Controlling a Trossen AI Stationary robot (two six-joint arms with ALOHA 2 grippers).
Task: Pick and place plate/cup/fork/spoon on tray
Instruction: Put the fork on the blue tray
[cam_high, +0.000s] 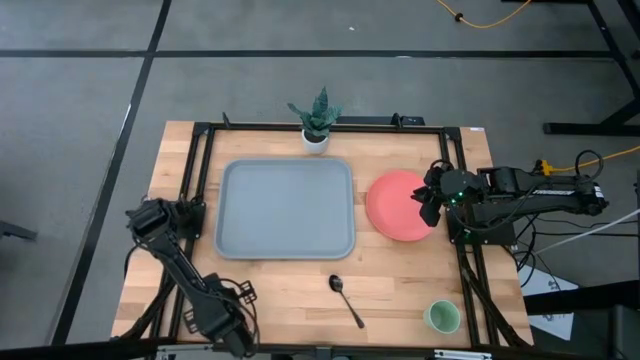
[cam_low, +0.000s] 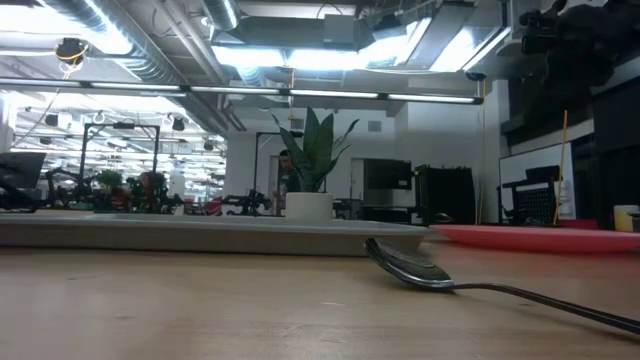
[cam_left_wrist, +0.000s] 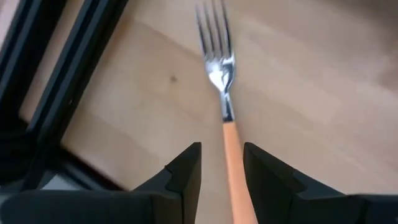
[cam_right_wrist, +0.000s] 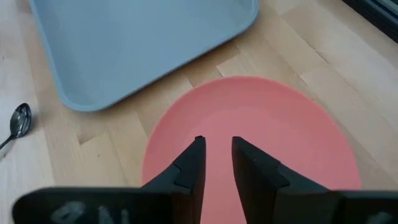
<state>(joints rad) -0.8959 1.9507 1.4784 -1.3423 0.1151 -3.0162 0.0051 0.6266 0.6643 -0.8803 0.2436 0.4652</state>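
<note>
My right gripper (cam_right_wrist: 216, 148) hangs over the near edge of the plate (cam_high: 398, 205), fingers (cam_right_wrist: 190, 163) parted by a narrow gap with nothing between them; only coral surface shows through the gap. The plate lies flat on the wood just beside the tray's (cam_high: 286, 208) right rim, apart from it by a thin strip of table. My left gripper (cam_left_wrist: 222, 163) sits near the table's front edge, left of centre, beside the black frame rail, fingers slightly apart with the fork's (cam_left_wrist: 225, 106) orange handle running up between them (whether the pads touch the handle I cannot tell); the tines point away from the wrist, and the fork lies on bare wood. Tray is at table centre, nothing in it. The spoon (cam_high: 346, 298) lies on the wood in front of the tray's lower right corner, bowl toward the tray. The cup (cam_high: 442, 317) stands upright near the front right corner, well apart from the plate. A potted plant (cam_high: 316, 122) stands just behind the tray's back rim.
</note>
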